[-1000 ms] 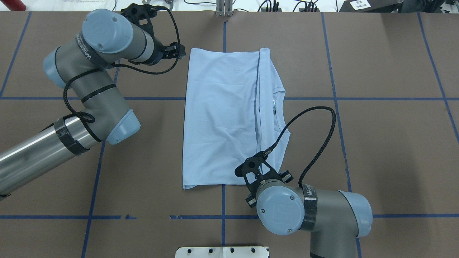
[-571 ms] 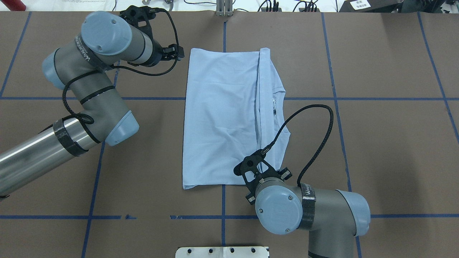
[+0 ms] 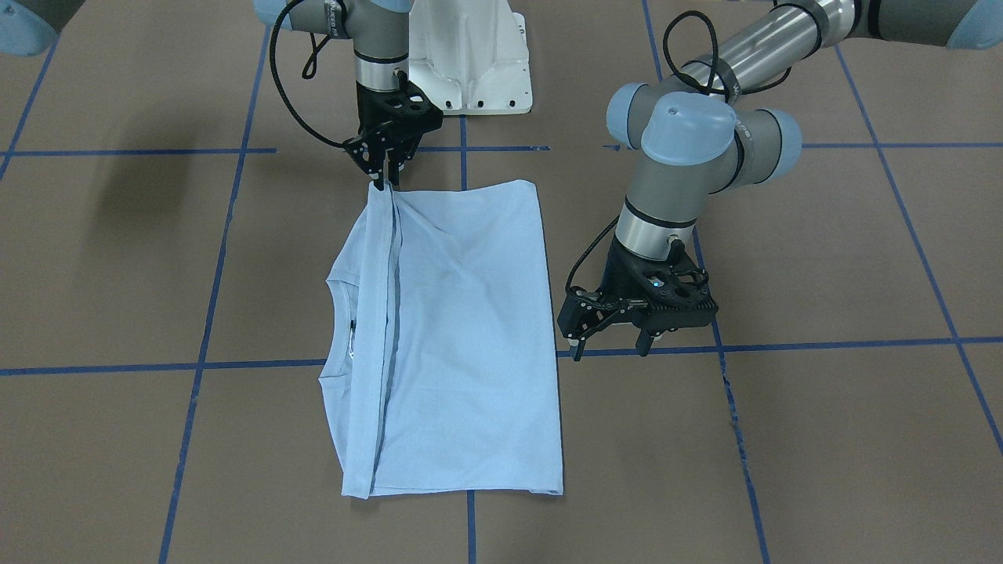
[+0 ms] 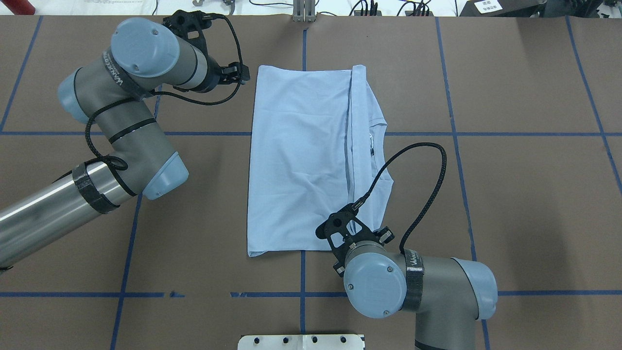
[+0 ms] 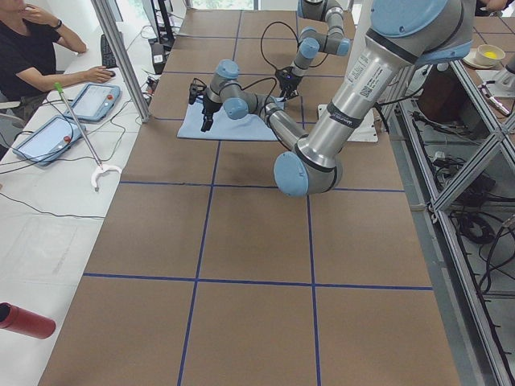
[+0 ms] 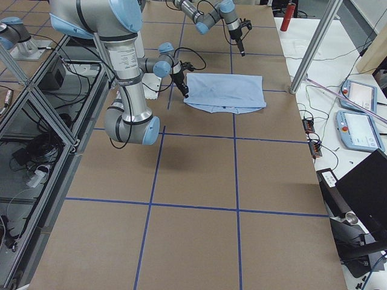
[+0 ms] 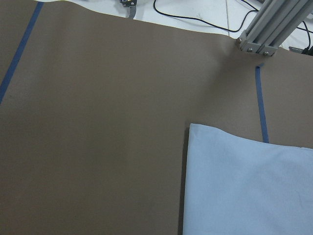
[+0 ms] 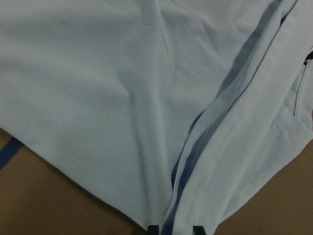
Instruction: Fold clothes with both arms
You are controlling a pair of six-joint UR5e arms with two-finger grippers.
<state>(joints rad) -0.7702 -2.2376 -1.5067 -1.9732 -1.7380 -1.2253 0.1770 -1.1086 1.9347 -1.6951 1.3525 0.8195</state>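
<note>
And the right gripper [image 3: 385, 178] is closing on the light blue T-shirt [image 3: 462, 329] at its eleven o'clock corner (front-facing view); the left gripper [image 3: 610, 346] hangs at three o'clock, jaws spread, empty.

Brown table [image 4: 534, 218] w/ blue tape grid [image 4: 534, 133], white base [image 3: 478, 63], person [image 5: 28, 48] nr tablet [image 5: 92, 100], red bottle [image 5: 24, 320]

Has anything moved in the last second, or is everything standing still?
Barely. The right gripper, jaws closing on the T-shirt at its corner nearest the robot, eased slightly toward the robot's left. The left gripper, jaws open, drew back a touch from the shirt. Nothing was grabbed or released; the shirt lies folded as before.
</note>
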